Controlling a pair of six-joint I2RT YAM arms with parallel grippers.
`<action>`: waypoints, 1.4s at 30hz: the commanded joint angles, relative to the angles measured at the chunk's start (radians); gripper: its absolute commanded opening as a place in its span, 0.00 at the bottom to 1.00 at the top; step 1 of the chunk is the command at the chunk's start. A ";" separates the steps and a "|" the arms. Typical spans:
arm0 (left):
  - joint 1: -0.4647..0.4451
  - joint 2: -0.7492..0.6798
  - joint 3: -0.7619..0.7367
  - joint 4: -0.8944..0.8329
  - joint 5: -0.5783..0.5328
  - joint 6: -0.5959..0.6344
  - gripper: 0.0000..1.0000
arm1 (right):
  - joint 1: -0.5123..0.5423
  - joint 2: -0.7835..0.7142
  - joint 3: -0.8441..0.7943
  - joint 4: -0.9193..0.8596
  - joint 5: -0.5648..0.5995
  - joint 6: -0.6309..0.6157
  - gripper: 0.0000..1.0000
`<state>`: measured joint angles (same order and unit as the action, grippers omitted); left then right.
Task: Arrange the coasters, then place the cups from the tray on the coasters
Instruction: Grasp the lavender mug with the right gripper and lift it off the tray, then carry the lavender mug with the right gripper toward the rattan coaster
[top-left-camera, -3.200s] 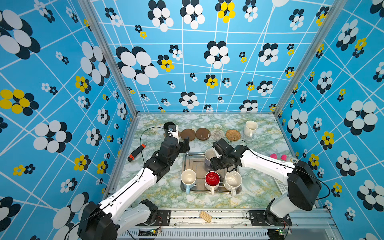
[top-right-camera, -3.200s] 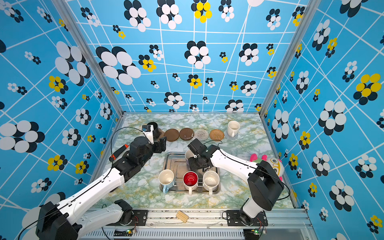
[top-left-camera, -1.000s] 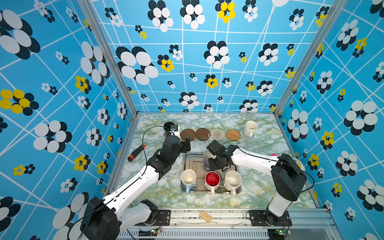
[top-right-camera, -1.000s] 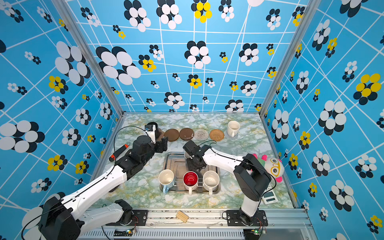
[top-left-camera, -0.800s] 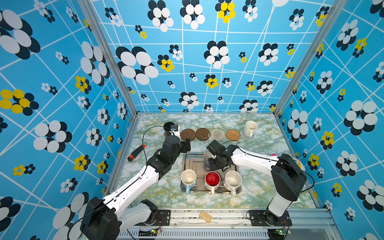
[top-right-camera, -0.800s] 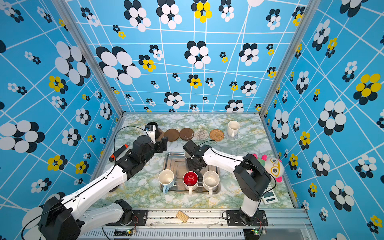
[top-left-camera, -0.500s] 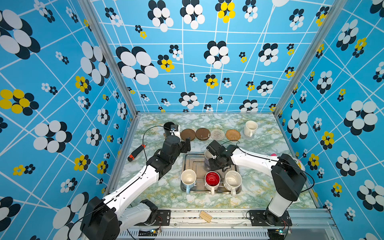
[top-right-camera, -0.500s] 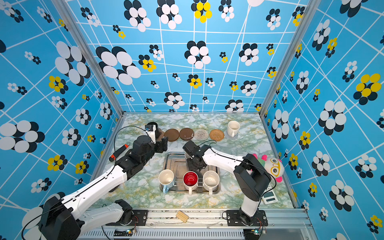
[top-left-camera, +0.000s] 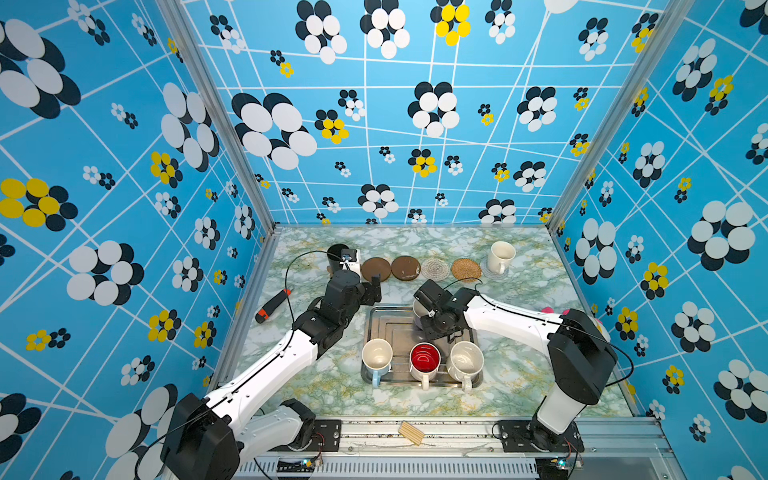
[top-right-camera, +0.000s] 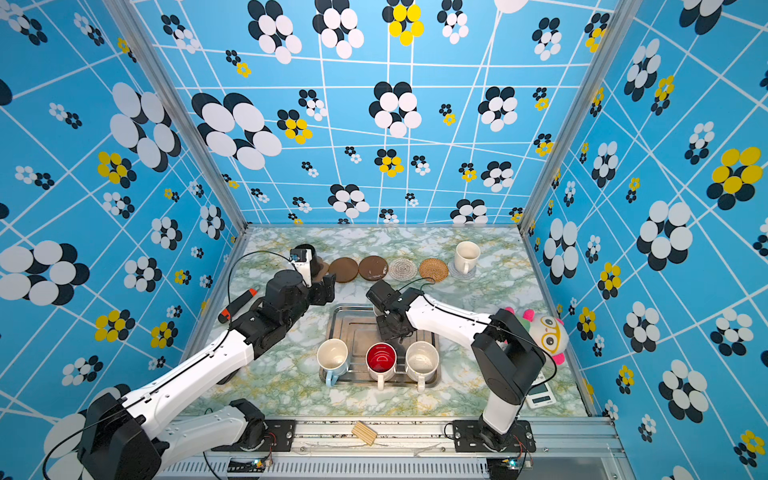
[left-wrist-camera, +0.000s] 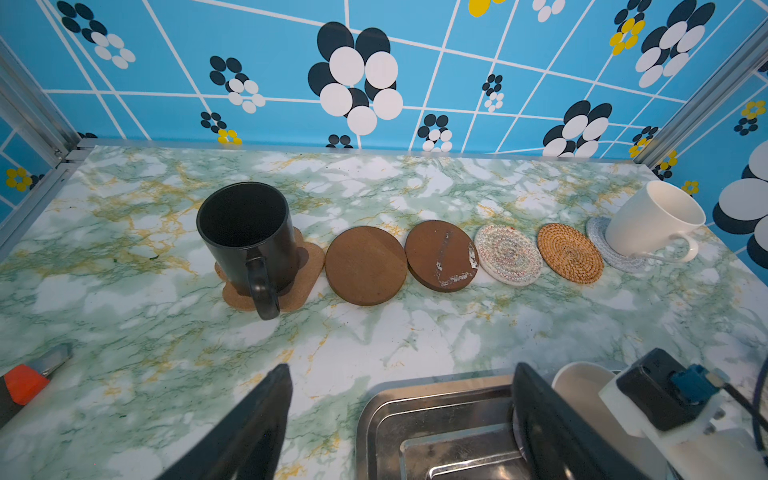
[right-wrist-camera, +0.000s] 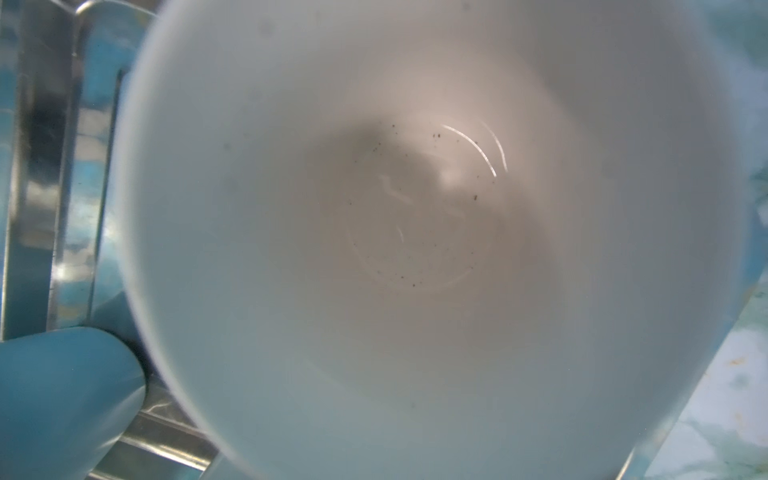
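In both top views the tray (top-left-camera: 384, 328) (top-right-camera: 347, 322) rests on the counter (top-left-camera: 332, 382) with the light blue mug (top-left-camera: 376, 357), the red-lined mug (top-left-camera: 424, 360) and the speckled mug (top-left-camera: 466, 360) lined along its near edge. Your right arm (top-left-camera: 503, 320) bends down over a pale mug (top-left-camera: 419, 309) against the tray's far edge. The right fingers are hidden beneath the wrist, so you cannot tell whether they pinch it. Beyond the tray's far edge the coasters run in a row, and only the end ones carry the black mug (top-left-camera: 336, 255) and the cream mug (top-left-camera: 500, 257). In the left wrist view the left fingers (left-wrist-camera: 257, 428) stand spread and empty over the tray's far left corner. Four coasters lie free: two dark discs (left-wrist-camera: 365, 266) (left-wrist-camera: 441, 255), the lacy disc (left-wrist-camera: 508, 254) and the rattan disc (left-wrist-camera: 570, 252). In the right wrist view the pale mug's inside fills the frame, with tray steel beside it and no fingers showing. I judge the step to be lifting this mug out. Confirm a firm hold first, rise straight until the base clears the tray's rim, and keep it upright. Steer clear of the three near-edge mugs and the left arm, then lower it centred on a free coaster, perhaps the rattan disc beyond the tray's far right corner.
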<state>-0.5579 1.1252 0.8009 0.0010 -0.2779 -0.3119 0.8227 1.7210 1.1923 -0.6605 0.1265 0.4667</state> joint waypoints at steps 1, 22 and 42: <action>-0.004 0.008 0.031 -0.016 -0.020 0.020 0.84 | 0.003 -0.068 0.046 0.001 0.055 -0.020 0.00; -0.002 0.025 0.035 -0.016 -0.029 0.034 0.85 | -0.171 -0.117 0.156 -0.051 0.103 -0.144 0.00; 0.001 0.013 0.026 -0.011 -0.018 0.042 0.85 | -0.429 0.022 0.385 -0.040 0.107 -0.241 0.00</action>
<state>-0.5579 1.1427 0.8017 -0.0078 -0.2882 -0.2859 0.4068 1.7123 1.5074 -0.7300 0.2050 0.2600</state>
